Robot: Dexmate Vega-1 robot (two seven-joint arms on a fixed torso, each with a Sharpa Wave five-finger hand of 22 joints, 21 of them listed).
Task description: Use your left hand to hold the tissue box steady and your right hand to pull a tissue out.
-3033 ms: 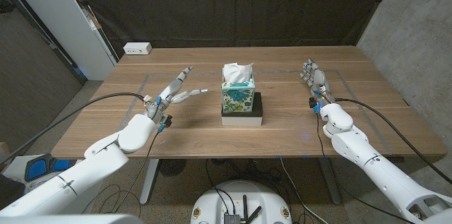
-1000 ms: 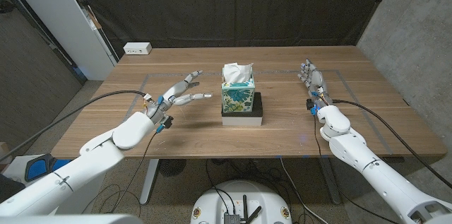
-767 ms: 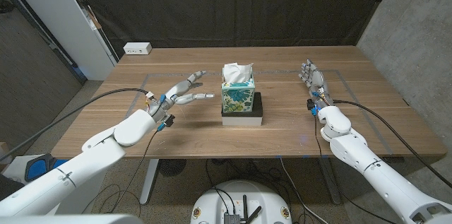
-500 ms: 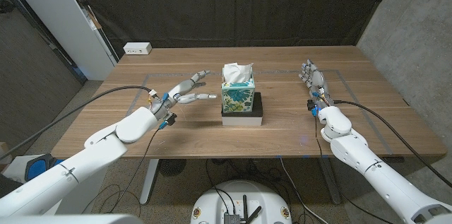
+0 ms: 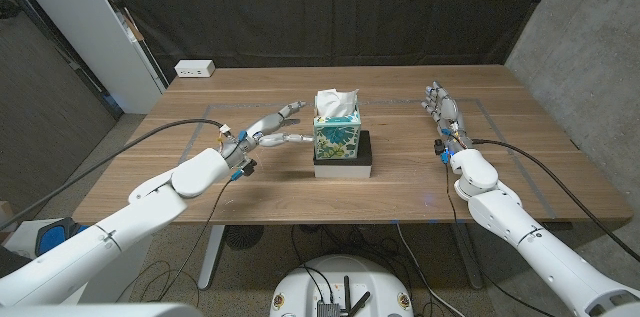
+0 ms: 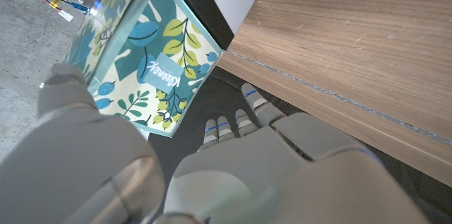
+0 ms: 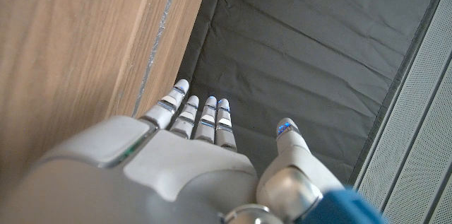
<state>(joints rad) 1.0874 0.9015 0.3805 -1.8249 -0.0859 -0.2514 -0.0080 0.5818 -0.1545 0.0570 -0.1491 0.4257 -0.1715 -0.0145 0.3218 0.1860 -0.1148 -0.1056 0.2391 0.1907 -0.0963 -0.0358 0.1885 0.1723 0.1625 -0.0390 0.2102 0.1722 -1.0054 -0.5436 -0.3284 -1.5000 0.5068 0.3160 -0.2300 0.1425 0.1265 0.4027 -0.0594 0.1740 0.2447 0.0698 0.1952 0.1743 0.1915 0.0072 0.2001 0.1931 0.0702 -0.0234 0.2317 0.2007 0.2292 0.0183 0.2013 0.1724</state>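
A: Where's the tissue box (image 5: pixel 337 129)?
B: Middle of the desk (image 5: pixel 250 172), sitting on a black-and-white base (image 5: pixel 345 161). White tissue (image 5: pixel 336 102) sticks up out of the top. Leaf print on the sides, also clear in the left wrist view (image 6: pixel 145 61).

A: Left hand (image 5: pixel 268 129)?
B: Just beside the box on the side toward the desk's left edge, fingers spread and reaching at it, holding nothing. Fingertips very close to the box wall; can't tell if they touch.

A: Right hand (image 5: pixel 443 109)?
B: Well apart from the box, near the right edge. Fingers straight and together, pointing to the far edge, nothing in it. Right wrist view (image 7: pixel 191 146) shows the same.

A: Anything else?
B: White power strip (image 5: pixel 194 69) at the far left corner.
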